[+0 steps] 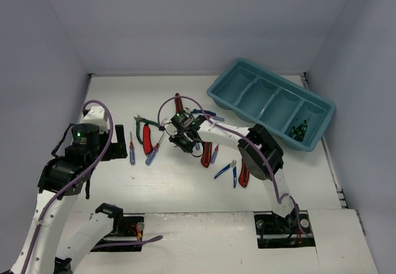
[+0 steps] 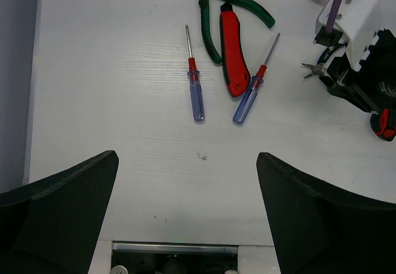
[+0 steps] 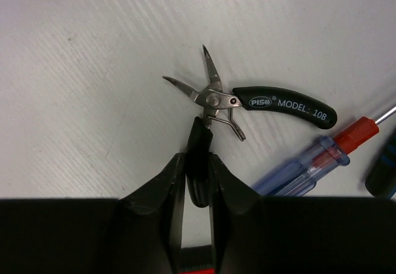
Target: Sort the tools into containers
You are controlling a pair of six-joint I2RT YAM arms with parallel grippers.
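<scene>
Pliers [image 3: 213, 99], one handle pinched in right jaws

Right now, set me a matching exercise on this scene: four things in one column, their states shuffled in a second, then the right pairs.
Things
1. left end effector
2. right end effector
3. green-handled pliers
4. teal tray

States
A. has tools in one end compartment only
B. shut on one handle of the black-handled pliers
C. open, holding nothing
D. lies beside a red utility knife

Pairs: 1-C, 2-B, 3-D, 4-A
</scene>
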